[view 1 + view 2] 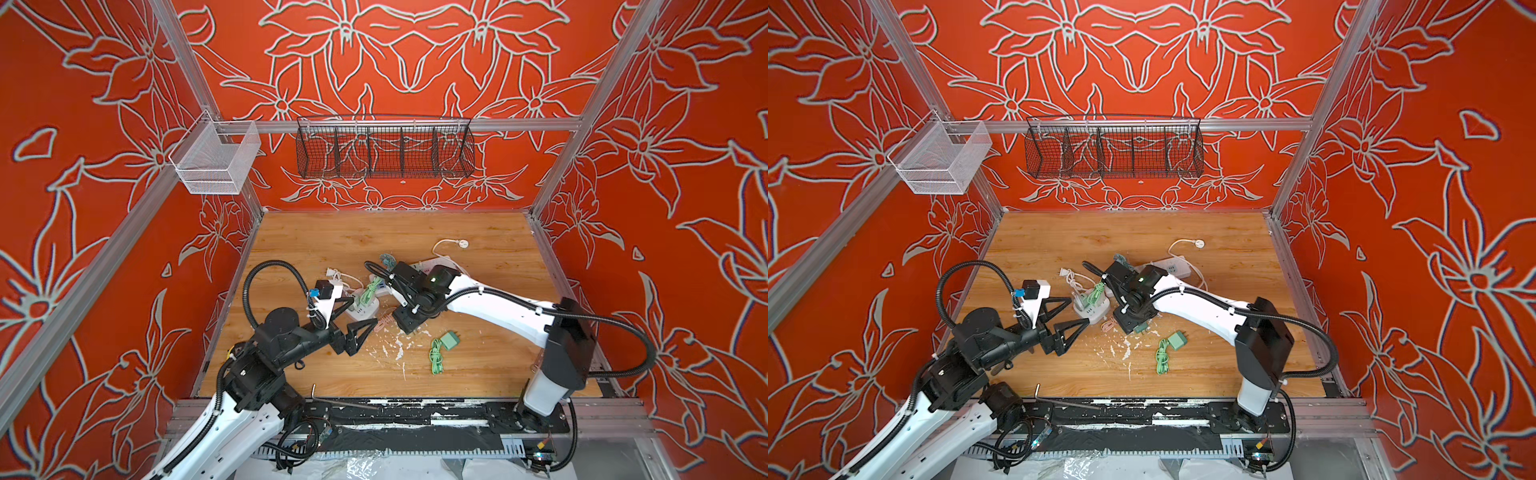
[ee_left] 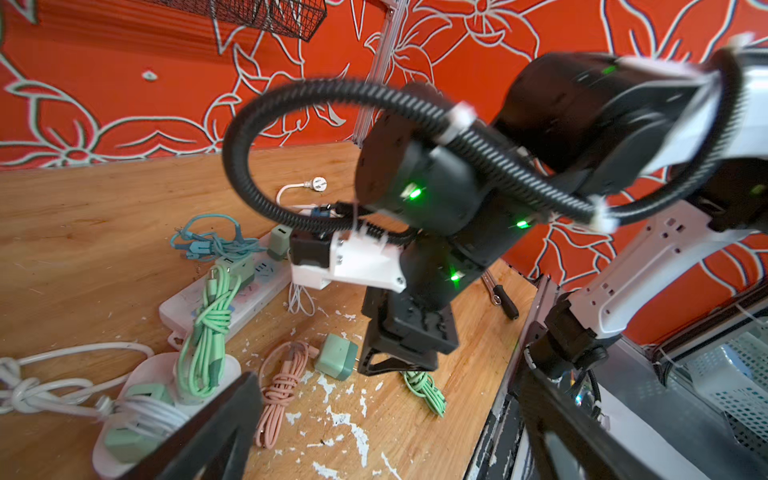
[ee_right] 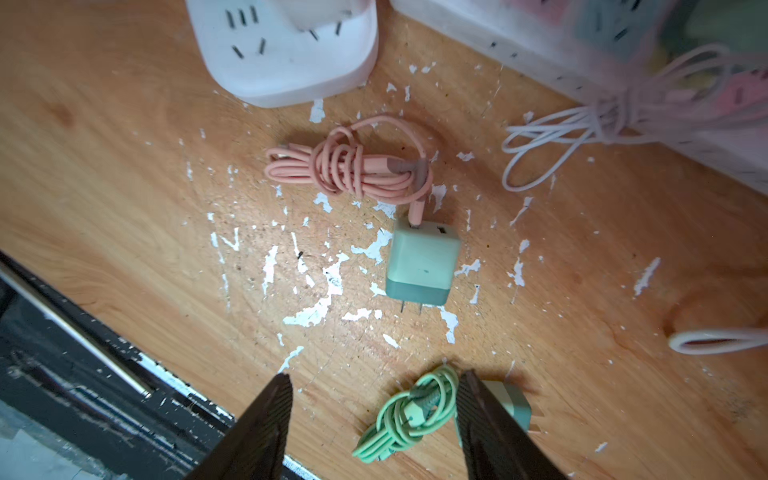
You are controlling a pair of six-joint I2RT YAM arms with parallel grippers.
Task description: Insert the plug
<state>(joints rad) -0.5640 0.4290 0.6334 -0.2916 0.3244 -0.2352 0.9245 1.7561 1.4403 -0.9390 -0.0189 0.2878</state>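
Blk wire basket [image 1: 384, 151] rear — wht mesh bin [image 1: 216, 162] left

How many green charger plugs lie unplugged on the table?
2. One green cube charger, on a pink coiled cable, lies by the right jaws; another, on a green coiled cable, further right. Others may be hidden.

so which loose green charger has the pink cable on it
The charger nearest the oval white socket block; the other loose charger lies beside a coiled green cable.
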